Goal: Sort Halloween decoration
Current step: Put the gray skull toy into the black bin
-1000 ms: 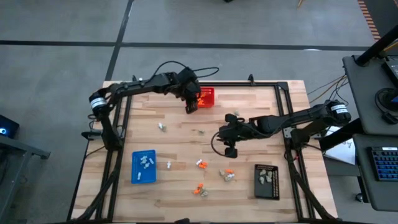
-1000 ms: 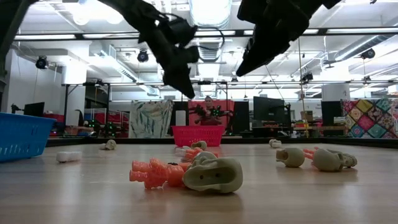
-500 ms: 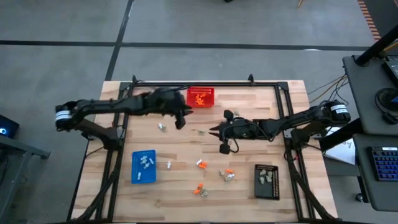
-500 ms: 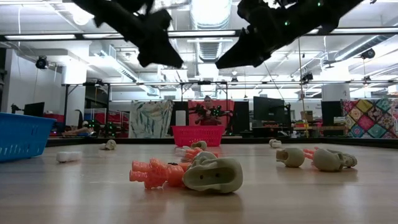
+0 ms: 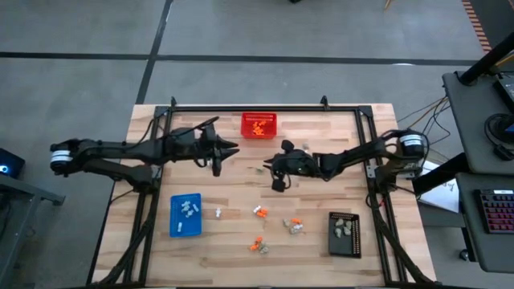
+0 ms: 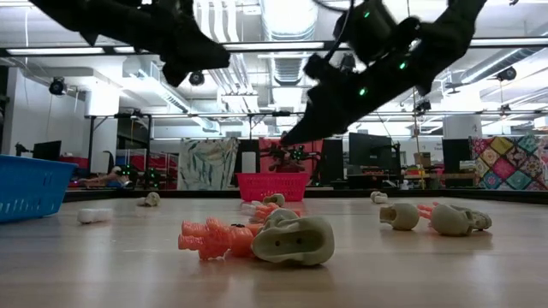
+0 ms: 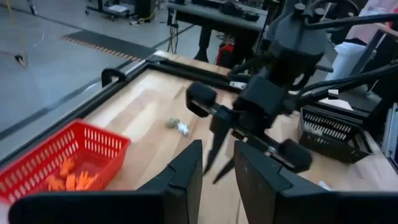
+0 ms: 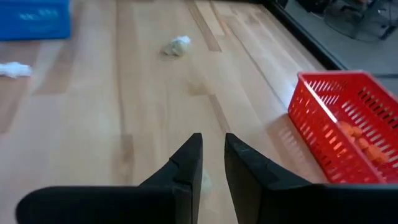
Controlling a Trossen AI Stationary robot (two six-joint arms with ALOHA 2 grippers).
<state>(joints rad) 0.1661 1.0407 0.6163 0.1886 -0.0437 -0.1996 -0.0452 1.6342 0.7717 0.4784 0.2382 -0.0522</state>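
Observation:
Tiny Halloween decorations lie scattered on the wooden table: orange ones near the front, a pale one mid-table, and an orange figure against a pale skull in the low view. My right gripper hangs slightly open over the pale piece, fingers slanting down toward the table's left, touching nothing. My left gripper hovers left of the red basket, slightly open and empty, pointing almost level at my right gripper.
The red basket at the far edge holds orange pieces. A blue tray with white pieces sits front left, a black tray with pale pieces front right. More small pieces lie mid-table. Black frame rails run along the table's sides.
My left gripper has drawn back from over the red basket toward the table's left and tipped up from pointing down to almost level. My right gripper has sunk and moved left toward the pale piece, tipping closer to level. No decoration has moved.

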